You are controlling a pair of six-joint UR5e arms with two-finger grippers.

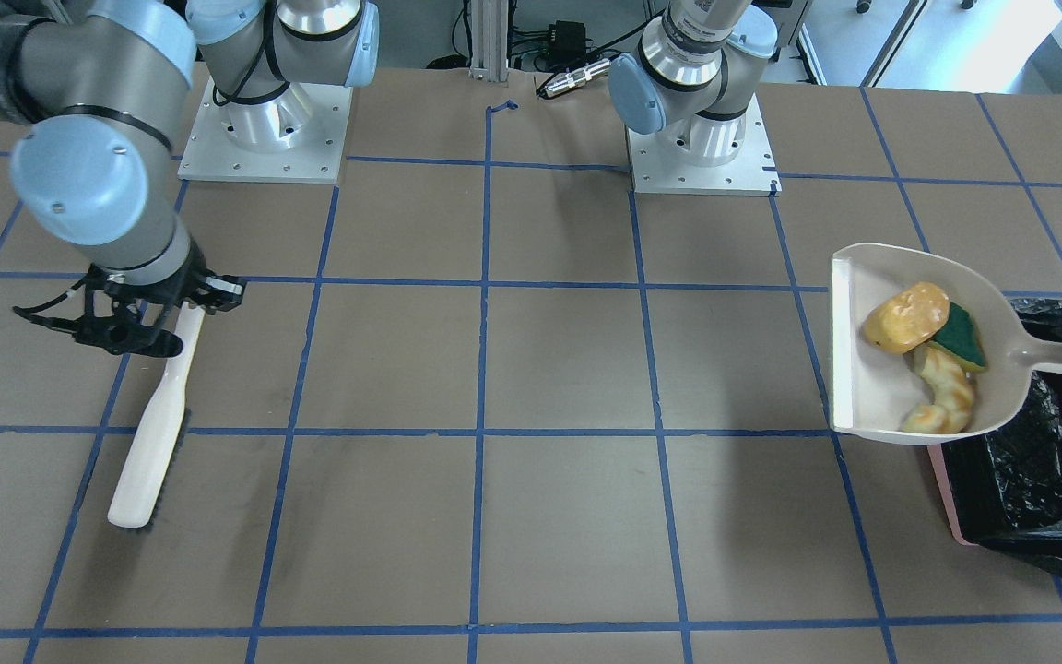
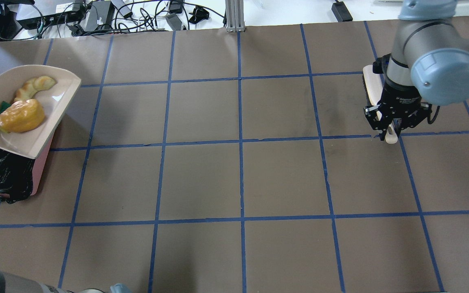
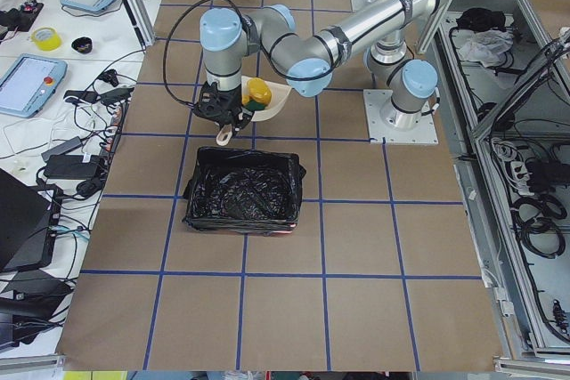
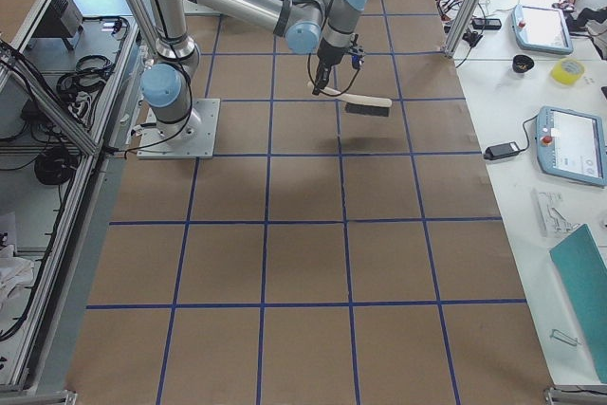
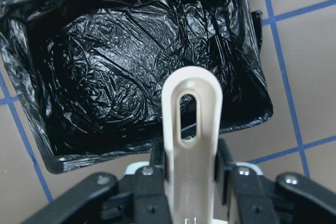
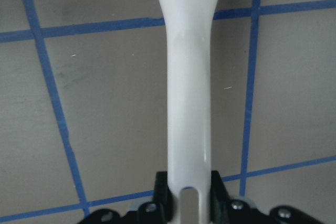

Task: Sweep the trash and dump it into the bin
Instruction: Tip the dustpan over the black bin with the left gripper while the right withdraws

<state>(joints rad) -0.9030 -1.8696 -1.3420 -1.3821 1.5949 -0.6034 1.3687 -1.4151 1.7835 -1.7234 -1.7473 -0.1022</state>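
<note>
My left gripper (image 5: 191, 174) is shut on the handle of the beige dustpan (image 1: 872, 387) and holds it raised by the bin's edge. In the pan lie the trash items: a golden-brown bread roll (image 1: 907, 316), a tan croissant piece (image 1: 944, 398) and a green-and-yellow sponge wedge (image 1: 961, 337). The bin (image 1: 1029, 461), pink with a black bag, lies under the handle in the left wrist view (image 5: 121, 66). My right gripper (image 1: 179, 318) is shut on the handle of the beige hand brush (image 1: 151, 447), far across the table.
The brown table (image 2: 238, 175) is marked with a blue tape grid. Both arm bases (image 1: 264, 138) are bolted at the robot's side. Cables and power supplies (image 2: 96, 12) lie past the table's far edge. The brush head (image 4: 365, 104) shows in the exterior right view.
</note>
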